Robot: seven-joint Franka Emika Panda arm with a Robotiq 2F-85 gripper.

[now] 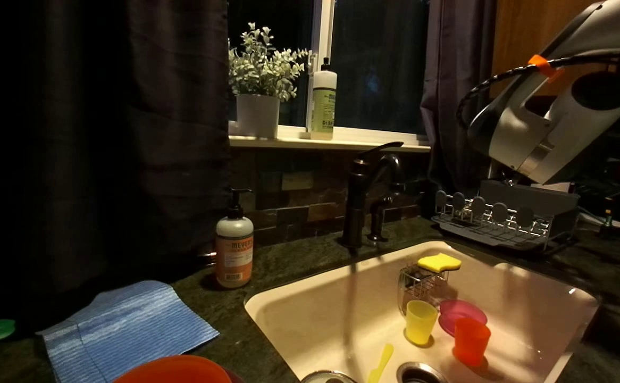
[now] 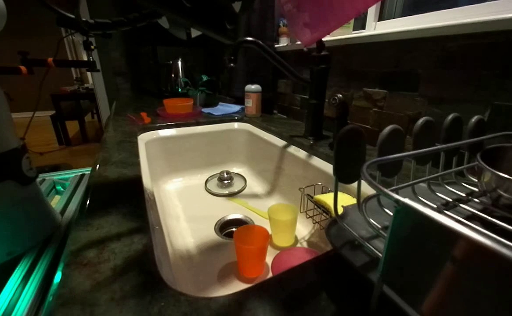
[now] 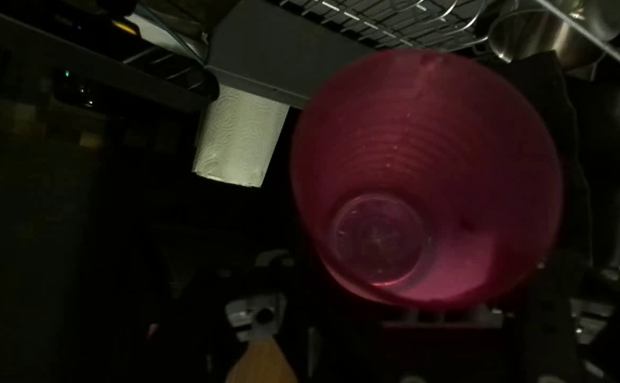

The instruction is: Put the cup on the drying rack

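pink cup (image 3: 427, 175) in the hand (image 3: 429, 239)

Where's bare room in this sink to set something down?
One bare strip of the white rectangular sink runs along the wall opposite the dark metal faucet, beside the round glass lid and steel drain; another patch lies between lid and faucet-side wall. Crowded: where the tapered orange-red plastic cup, tapered yellow plastic cup and round magenta dish cluster.
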